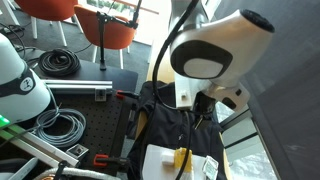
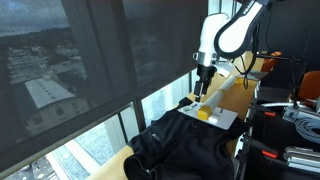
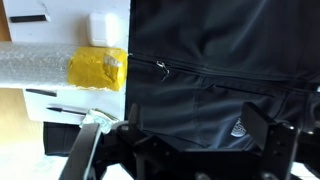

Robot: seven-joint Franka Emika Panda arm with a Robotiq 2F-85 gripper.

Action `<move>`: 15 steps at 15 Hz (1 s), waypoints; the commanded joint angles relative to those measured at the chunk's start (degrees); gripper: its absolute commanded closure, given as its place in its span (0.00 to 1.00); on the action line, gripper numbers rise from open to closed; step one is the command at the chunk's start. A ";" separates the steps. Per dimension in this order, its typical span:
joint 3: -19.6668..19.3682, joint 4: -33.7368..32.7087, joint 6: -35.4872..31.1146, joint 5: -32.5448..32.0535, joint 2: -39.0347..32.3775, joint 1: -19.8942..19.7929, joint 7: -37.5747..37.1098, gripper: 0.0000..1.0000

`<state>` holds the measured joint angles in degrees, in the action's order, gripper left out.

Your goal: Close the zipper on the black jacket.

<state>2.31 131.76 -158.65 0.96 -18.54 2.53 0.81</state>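
Observation:
The black jacket [image 3: 220, 40] lies rumpled on the table and shows in both exterior views [image 1: 170, 122] [image 2: 190, 148]. In the wrist view the zipper [image 3: 215, 75] runs as a thin line across the fabric, with its small metal pull [image 3: 162, 67] at the left end near the jacket's edge. My gripper [image 3: 197, 125] is open and empty, its two fingers hovering above the fabric just below the zipper line. In an exterior view my gripper [image 2: 204, 84] hangs above the far end of the jacket. In an exterior view the white arm covers most of my gripper [image 1: 203, 103].
A white sheet [image 3: 60, 110] with a crumpled yellow object [image 3: 97, 68] and a white box [image 3: 100, 25] lies on the jacket. A black perforated board [image 1: 95, 125] with coiled cables [image 1: 60, 125] sits next to it. Windows [image 2: 90, 90] border the table.

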 commanded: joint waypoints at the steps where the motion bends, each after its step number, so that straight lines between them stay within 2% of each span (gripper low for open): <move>1: -0.50 -7.08 -1.12 -0.47 -8.21 -0.65 0.12 0.00; 8: -0.73 -13.54 -2.15 -1.21 -17.31 0.45 -0.27 0.00; 15: -1.43 -16.29 -2.20 -1.85 -23.15 1.11 -0.38 0.00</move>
<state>1.67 117.40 -159.75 0.20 -39.09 2.98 0.84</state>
